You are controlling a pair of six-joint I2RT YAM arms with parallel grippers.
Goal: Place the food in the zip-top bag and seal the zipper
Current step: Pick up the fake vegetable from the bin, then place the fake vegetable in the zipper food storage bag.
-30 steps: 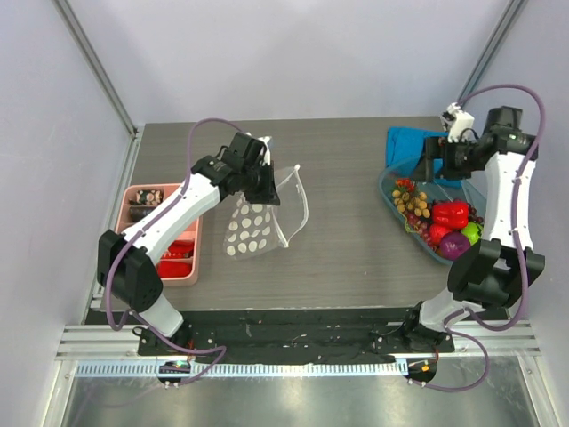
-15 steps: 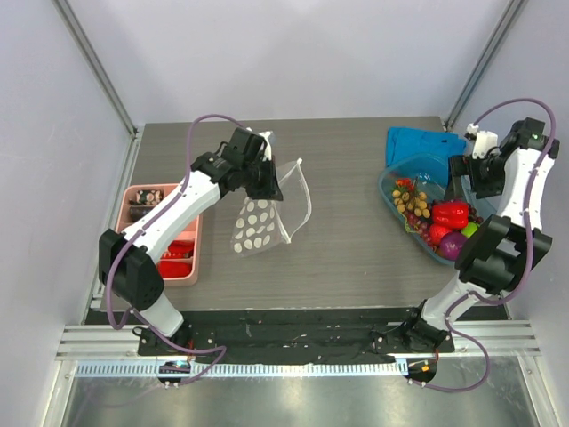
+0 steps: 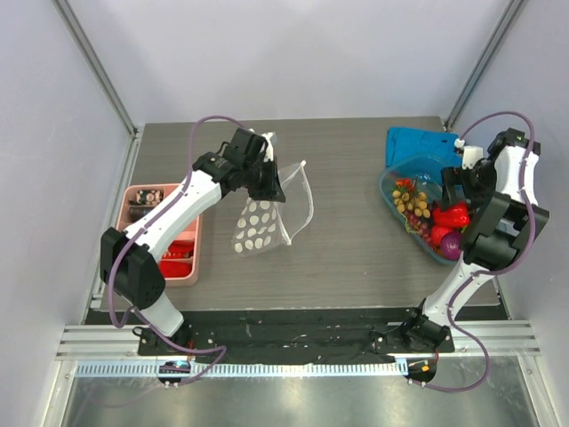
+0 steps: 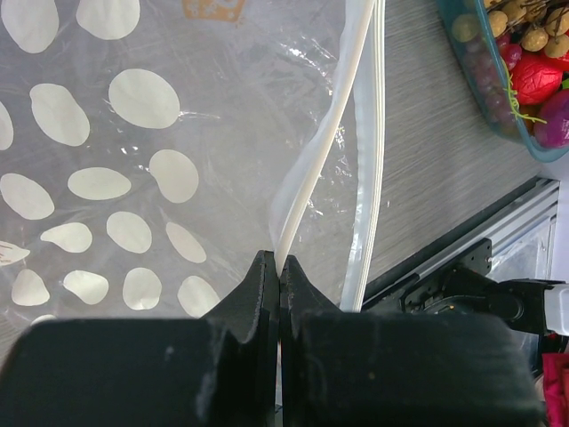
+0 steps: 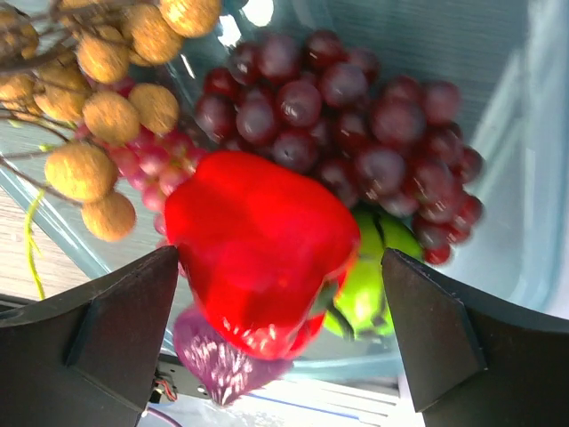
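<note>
My left gripper (image 3: 269, 182) (image 4: 279, 263) is shut on the whitish zipper (image 4: 313, 169) of the zip-top bag (image 3: 259, 219) and holds it up off the table, mouth open toward the right. The dotted clear bag (image 4: 116, 169) hangs below. The food lies in a clear blue-tinted tub (image 3: 402, 169) at the right: a red pepper (image 3: 452, 213) (image 5: 258, 240), dark grape bunch (image 5: 356, 116), a green piece (image 5: 369, 294), a purple piece (image 5: 218, 360) and tan berries (image 3: 411, 200) (image 5: 98, 116). My right gripper (image 3: 458, 182) (image 5: 280, 302) is open above the tub, its fingers either side of the red pepper.
A pink compartment tray (image 3: 130, 224) with small items stands at the left edge. A blue cloth (image 3: 418, 140) lies behind the tub. Grey walls close the back and sides; the aluminium rail (image 3: 293, 342) runs along the near edge.
My right arm moved to the right and down over the tub, so the gripper now hangs above the red pepper. My left gripper kept holding the bag still.
</note>
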